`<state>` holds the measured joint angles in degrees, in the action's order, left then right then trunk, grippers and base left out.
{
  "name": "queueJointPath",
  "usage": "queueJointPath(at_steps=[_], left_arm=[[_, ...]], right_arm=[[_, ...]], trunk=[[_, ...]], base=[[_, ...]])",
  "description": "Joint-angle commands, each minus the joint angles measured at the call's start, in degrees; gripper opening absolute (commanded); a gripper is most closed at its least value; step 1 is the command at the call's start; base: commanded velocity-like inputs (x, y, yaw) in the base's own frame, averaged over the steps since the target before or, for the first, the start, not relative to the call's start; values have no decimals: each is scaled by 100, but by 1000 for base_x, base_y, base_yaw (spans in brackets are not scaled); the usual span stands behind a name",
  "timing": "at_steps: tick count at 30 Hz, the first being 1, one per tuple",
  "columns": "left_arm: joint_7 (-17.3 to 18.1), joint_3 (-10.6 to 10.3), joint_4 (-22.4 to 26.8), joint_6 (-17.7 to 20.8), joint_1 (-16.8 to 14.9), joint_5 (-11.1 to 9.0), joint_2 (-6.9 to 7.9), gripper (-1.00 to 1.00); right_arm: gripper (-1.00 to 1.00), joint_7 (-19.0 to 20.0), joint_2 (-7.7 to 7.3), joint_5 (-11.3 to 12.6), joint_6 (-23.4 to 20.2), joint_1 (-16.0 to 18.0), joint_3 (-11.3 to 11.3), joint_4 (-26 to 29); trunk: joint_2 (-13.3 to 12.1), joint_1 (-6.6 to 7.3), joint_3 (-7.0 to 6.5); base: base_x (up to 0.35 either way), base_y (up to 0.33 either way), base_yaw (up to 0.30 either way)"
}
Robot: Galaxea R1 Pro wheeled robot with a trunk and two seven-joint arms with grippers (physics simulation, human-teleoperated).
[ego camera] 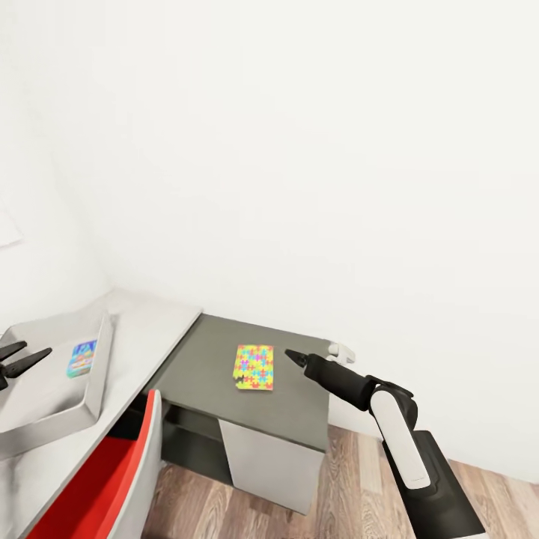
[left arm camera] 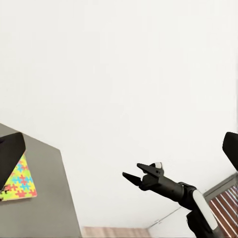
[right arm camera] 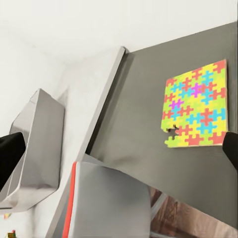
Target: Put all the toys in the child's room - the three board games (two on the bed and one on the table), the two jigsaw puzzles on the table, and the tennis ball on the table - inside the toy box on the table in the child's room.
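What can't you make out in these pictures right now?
- Toy box: head view's left edge cuts it off; much of the inside shows, with a colourful item too small to identify.
- Left gripper: head view's edge cuts it off.
- Jigsaw puzzle: partly behind a dark finger in the left wrist view.

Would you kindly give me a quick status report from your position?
Right gripper open, empty, beside the jigsaw puzzle on the dark cabinet. Left gripper open over the toy box, a colourful item inside. Nothing blocking the puzzle.
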<state>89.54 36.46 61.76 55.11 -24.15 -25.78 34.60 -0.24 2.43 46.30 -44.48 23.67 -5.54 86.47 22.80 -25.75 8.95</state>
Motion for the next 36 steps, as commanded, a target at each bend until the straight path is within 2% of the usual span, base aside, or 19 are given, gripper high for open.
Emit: queueJointPath(at_steps=[1,22,36], left_arm=[[23,2,-2,59,-2,3,3,100],[12,2,-2,52,-2,7,-2,100],[10,2,1,44,-2,4,-3,100]], right_arm=[[100,-3,3,5,-26,6,3,2],[100,-3,3,15,-26,6,48,-16],[100,-3,3,20,-26,6,79,-16]], trunk=[[12,-3,12],[12,-3,-25],[12,-3,-76]], base=[[-20,142,-276],[1,177,-278],[25,33,-277]])
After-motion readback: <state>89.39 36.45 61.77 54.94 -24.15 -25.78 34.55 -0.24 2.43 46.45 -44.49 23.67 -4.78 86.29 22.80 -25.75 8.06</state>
